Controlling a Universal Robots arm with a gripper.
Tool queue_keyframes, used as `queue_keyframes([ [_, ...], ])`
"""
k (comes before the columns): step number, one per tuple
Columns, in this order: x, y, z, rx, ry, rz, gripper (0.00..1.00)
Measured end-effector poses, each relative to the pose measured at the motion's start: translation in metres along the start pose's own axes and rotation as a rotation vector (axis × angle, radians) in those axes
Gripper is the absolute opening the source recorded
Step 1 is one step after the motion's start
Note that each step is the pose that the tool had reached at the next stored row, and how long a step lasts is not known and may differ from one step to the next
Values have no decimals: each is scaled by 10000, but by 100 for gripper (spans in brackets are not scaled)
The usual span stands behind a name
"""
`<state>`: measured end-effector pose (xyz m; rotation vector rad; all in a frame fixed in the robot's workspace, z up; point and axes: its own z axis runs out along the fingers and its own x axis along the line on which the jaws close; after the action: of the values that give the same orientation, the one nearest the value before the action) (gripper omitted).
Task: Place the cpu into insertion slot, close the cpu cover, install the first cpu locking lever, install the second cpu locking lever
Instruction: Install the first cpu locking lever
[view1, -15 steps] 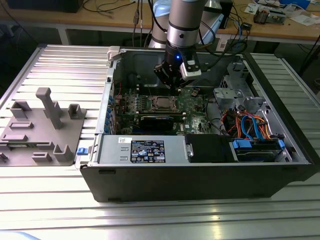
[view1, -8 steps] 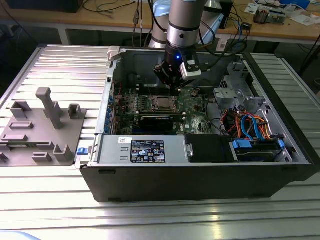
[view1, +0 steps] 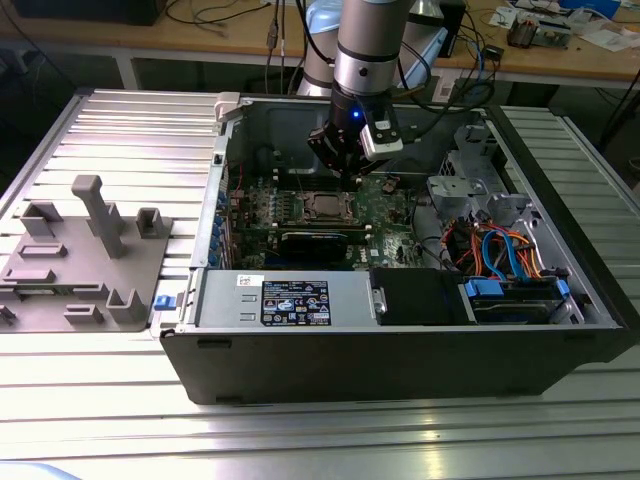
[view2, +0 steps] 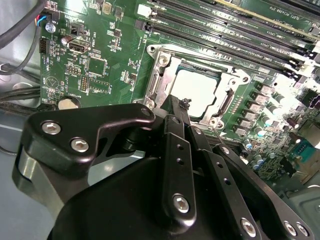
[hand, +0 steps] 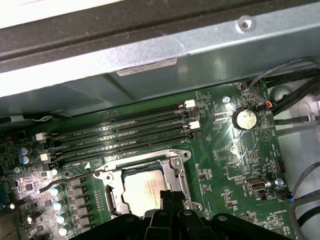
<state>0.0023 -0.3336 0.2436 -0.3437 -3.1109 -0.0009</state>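
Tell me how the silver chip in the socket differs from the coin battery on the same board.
The chip is square, the coin battery round. The chip is clearly larger than the battery. The chip lies within a metal frame; the battery sits apart, with no such frame. Both are flat, silvery, and on the green board.

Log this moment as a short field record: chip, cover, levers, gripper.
cpu: seated in the insertion slot, silver top showing
cpu cover: lying flat, framing the chip
locking lever: wire arm juts out beside the socket, looks unlatched
gripper: low at the cover's edge, close to the chip
computer case: open, motherboard exposed
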Motion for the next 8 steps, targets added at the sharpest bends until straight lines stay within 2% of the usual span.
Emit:
queue_keyframes([
  [8, 0, 0, 0, 1, 0, -57, 11],
])
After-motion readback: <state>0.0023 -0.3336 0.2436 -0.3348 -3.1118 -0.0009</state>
